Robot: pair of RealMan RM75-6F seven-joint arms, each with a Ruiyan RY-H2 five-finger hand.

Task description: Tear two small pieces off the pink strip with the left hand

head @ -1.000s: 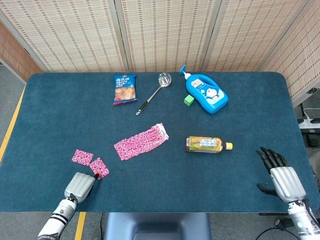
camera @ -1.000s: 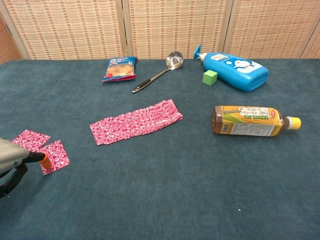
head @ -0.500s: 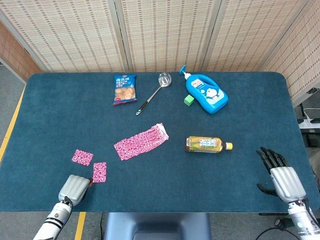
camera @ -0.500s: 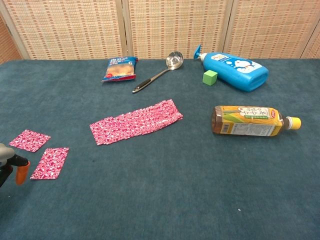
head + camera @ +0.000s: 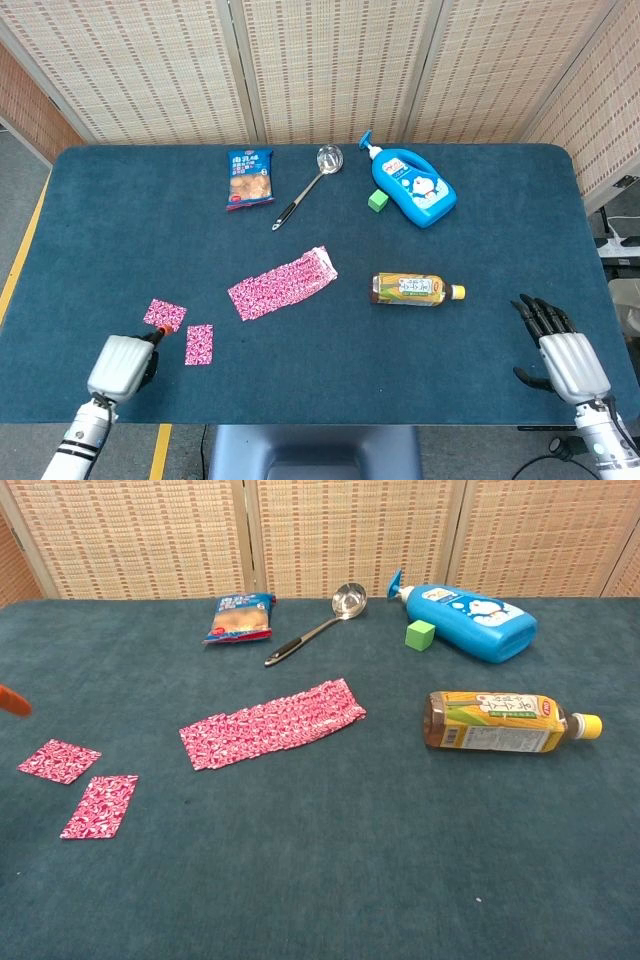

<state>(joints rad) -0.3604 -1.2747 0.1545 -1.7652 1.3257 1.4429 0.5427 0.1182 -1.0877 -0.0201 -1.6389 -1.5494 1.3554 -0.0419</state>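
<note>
On the blue table [image 5: 480, 230], left hand [image 5: 122, 362] now clear of both torn pieces [image 5: 199, 344], seemingly empty, grip unclear.

- One pink strip [image 5: 282, 284], lying on the table [image 5: 500, 200].
- Two small pink pieces [image 5: 165, 315] [image 5: 199, 344], side by side near the table's front left edge.
- One snack packet [image 5: 249, 178].
- One metal ladle [image 5: 308, 184].
- One blue pump bottle [image 5: 413, 186], lying flat.
- One green cube [image 5: 377, 200], just beside the blue bottle.
- One drink bottle [image 5: 416, 290] with a yellow cap, on its side.
- Two robot hands: left hand [image 5: 121, 364], right hand [image 5: 560, 352].
</note>
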